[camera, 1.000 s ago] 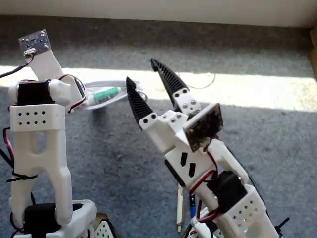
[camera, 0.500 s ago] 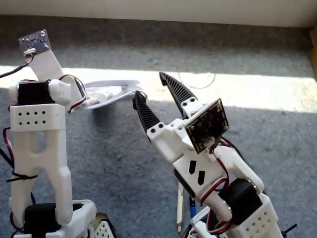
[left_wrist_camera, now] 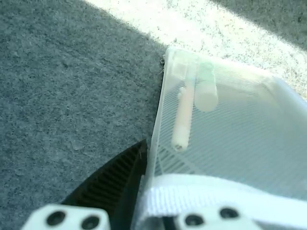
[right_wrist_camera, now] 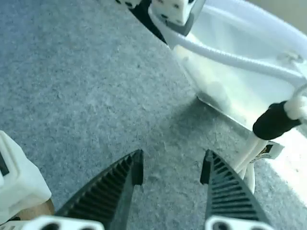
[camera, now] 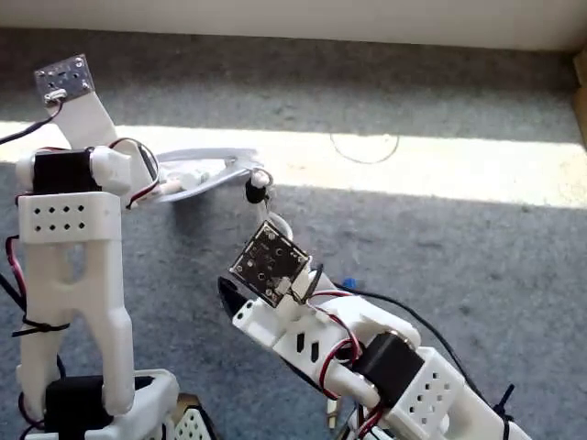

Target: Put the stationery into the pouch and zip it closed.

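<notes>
The clear pouch (camera: 206, 170) is held above grey carpet at the edge of a sunlit band, and my left gripper (camera: 156, 183) is shut on its edge. Through the ribbed plastic (left_wrist_camera: 230, 139) I see a cream stick (left_wrist_camera: 183, 117) and a pale cylinder (left_wrist_camera: 206, 88) inside; the black finger (left_wrist_camera: 115, 184) presses against the pouch's side. A black zip pull (camera: 257, 191) on a white cord hangs at the pouch's near end. My right gripper (right_wrist_camera: 170, 172) stands open well above the carpet, a little short of the zip pull (right_wrist_camera: 273, 120) and the pouch (right_wrist_camera: 240, 81), with nothing between its fingers.
The right arm's body (camera: 367, 357) crosses the lower middle of the table. The left arm's white column (camera: 69, 266) stands at the left. A thin wire loop (camera: 365, 147) lies in the sunlit strip. A pale wall runs along the back edge.
My right gripper, raised and open beside the pouch before, has swung down and back toward the front and now points at the carpet near the zip pull. The left arm stayed put.
</notes>
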Motion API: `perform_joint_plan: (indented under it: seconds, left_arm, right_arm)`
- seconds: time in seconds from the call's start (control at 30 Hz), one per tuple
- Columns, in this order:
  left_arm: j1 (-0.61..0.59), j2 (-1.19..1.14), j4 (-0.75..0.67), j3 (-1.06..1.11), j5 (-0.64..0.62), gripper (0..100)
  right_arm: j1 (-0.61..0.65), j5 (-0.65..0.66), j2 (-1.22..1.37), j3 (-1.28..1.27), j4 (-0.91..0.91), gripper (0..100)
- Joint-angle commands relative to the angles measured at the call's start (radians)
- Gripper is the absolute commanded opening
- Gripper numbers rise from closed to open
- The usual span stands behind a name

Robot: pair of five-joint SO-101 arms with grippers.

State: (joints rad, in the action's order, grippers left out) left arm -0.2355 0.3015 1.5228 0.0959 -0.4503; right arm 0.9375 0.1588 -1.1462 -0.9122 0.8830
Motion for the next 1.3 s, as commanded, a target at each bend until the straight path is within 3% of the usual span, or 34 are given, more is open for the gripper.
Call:
perform_joint_plan:
  seconds: [0.0,0.43,0.83,1.07,1.27]
  left_arm:
    - [-0.019,-0.018,-0.011,0.007,0.009,4]
    - [-0.018,-0.018,-0.012,0.007,0.009,4]
    - [-0.016,-0.018,-0.026,0.016,0.009,4]
    - [-0.016,-0.018,-0.026,0.016,0.009,4]
    - [-0.016,-0.018,-0.026,0.016,0.009,4]
  right_arm:
    - [0.01,0.005,-0.088,-0.045,0.005,19.1]
    - [0.008,0.005,-0.45,-0.407,0.005,19.4]
    - [0.008,0.002,-0.453,-0.562,0.056,20.0]
    - [0.008,-0.02,-0.45,-0.567,0.131,32.3]
    - [0.015,-0.023,-0.225,-0.556,0.124,32.4]
